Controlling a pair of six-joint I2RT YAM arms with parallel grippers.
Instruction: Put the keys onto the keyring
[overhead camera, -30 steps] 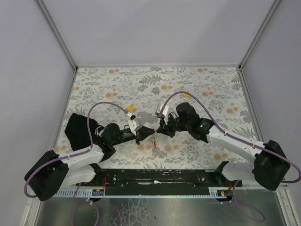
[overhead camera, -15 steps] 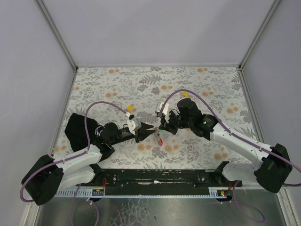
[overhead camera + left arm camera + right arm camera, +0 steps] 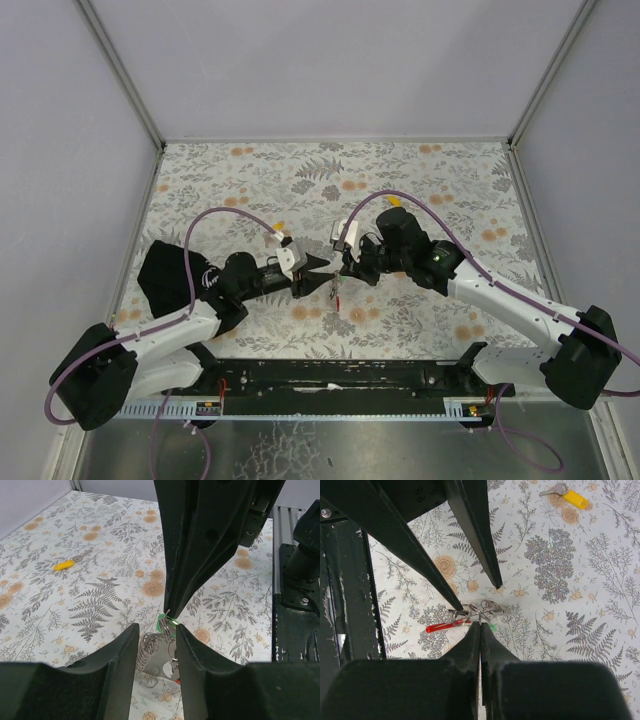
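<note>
Floral-print table cover (image 3: 450,170); grey walls (image 3: 330,60); black rail (image 3: 340,372) along near edge.

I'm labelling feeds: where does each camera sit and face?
Top external: overhead behind the bases, facing down at the table; both arms show.
Left wrist: left arm, facing past its left pincer toward the right pincer.
Right wrist: right arm, facing the reverse past its shut fingers.
Both wrist views share keyring and green key.
</note>
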